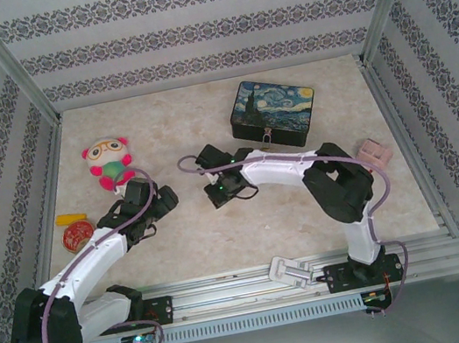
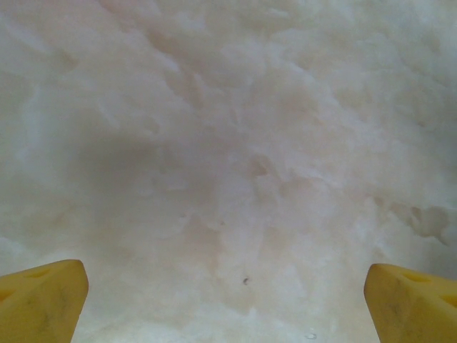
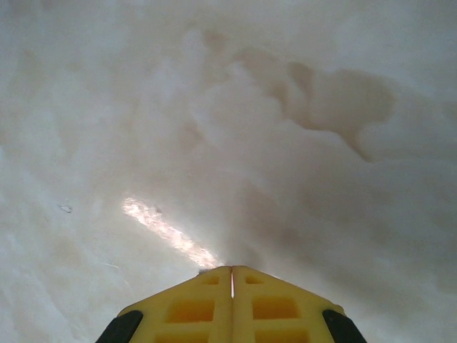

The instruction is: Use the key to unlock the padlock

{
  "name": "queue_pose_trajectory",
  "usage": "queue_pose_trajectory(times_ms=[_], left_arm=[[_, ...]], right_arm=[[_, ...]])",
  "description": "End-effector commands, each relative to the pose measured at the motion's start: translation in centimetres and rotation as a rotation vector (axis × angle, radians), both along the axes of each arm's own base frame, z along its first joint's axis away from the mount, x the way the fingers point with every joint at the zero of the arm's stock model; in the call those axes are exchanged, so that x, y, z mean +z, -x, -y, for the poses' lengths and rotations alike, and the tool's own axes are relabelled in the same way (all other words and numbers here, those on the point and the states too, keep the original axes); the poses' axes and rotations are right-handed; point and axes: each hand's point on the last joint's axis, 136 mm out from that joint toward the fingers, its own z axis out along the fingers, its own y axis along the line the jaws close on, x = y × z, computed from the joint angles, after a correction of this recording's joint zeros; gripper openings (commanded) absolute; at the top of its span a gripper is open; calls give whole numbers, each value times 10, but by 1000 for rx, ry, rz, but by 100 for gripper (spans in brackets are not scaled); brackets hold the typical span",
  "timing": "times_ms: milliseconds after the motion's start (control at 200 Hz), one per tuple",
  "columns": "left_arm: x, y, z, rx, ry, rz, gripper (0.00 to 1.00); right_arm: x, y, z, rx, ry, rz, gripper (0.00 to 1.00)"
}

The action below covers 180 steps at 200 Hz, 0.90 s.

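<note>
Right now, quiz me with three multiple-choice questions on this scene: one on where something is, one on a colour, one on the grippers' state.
1. Where is the padlock?
A. Hanging on the near face of the tin box
B. Lying at the near left corner
C. Hanging on the back wall

2. What colour are the fingers in the wrist views?
A. Red
B. Yellow
C. Black

3. How do the grippers stand?
A. Both open
B. The left gripper open, the right gripper shut
C. The left shut, the right open

Answers:
1 A: the top view shows it at the box's front.
2 B: both wrist views show yellow fingers.
3 B: the left fingers sit far apart, and the right ones are pressed together.
</note>
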Motion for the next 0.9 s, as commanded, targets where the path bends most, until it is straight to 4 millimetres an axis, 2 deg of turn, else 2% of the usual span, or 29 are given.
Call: queue_pose_trajectory(times_ms=[0,210,400,540,740,894], left_arm=[[15,-12,12,-55,61,82,99],[28,-23,43,-212,155,179,99],[54,-33,70,-368,214,323,99],[79,-39,88,-501,220,476,99],[112,-35,114,-666,171,705,99],[120,-20,148,-852,106,821,99]], right_arm=[[16,-6,0,-77,-127,-19,0],[34,-14,17,-149,-211,-11,0],[61,-18,35,-195,-220,23,0],[89,-18,45,-219,-238,67,0],[128,-18,54,-238,-284,143,0],[158,-19,61,-251,-337,189,0]])
